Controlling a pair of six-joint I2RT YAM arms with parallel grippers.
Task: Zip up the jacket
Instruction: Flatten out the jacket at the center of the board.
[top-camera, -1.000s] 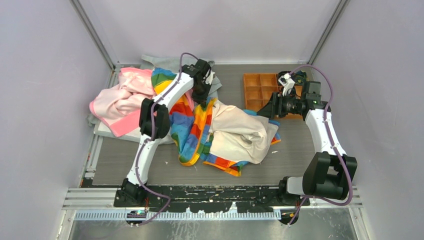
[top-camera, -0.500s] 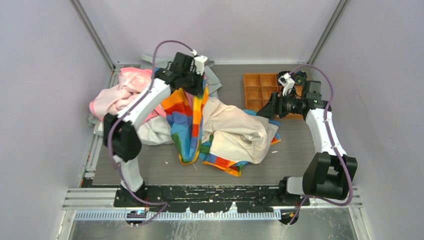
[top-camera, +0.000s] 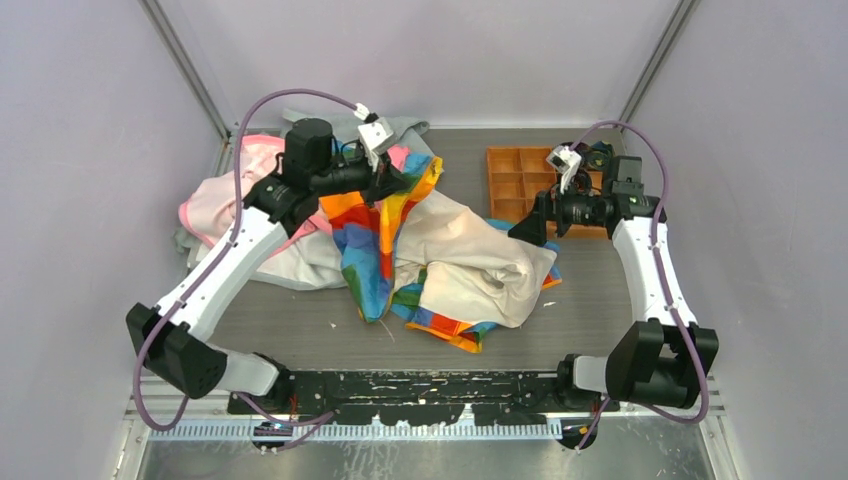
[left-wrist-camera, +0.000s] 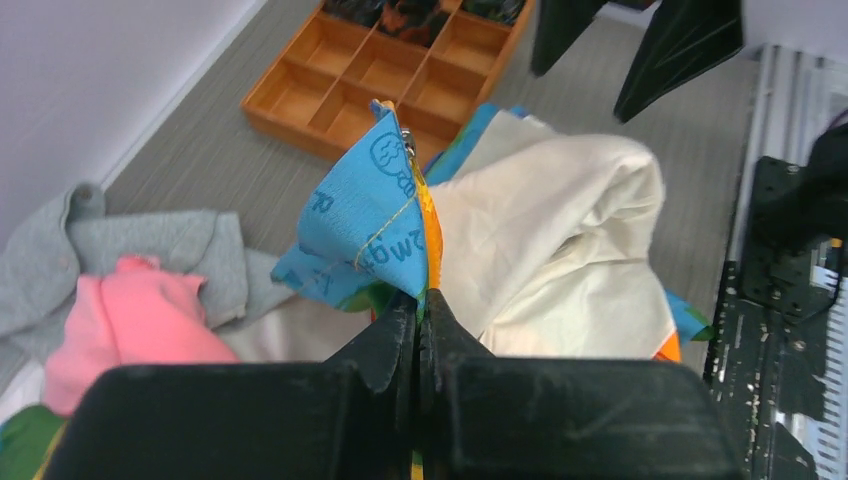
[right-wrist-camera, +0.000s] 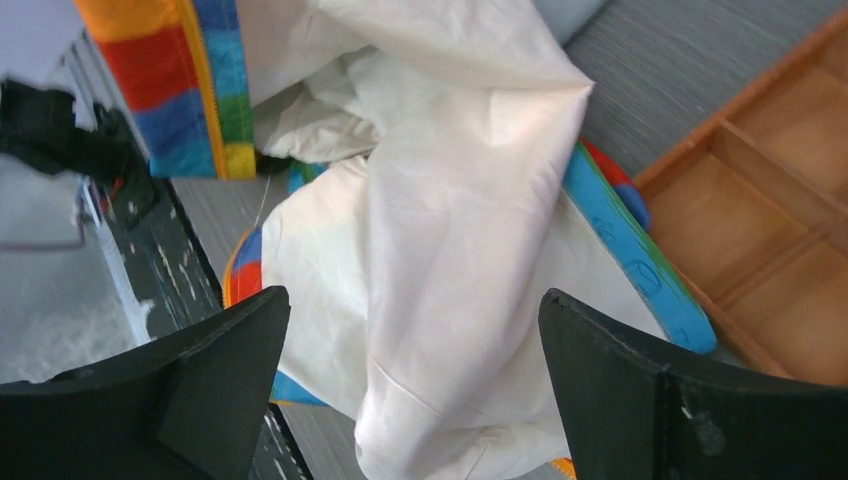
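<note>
Rainbow jacket pinched up by one edge among loose clothes.
The left gripper is clenched on the jacket's blue edge beside the orange zipper; the rest lies crumpled mid-table, cream lining up. The right gripper hangs spread wide above the lining, grasping nothing. A pink garment and a grey garment crowd the left rear, with an orange tray at the right rear. Folds hide most of the zipper.
</note>
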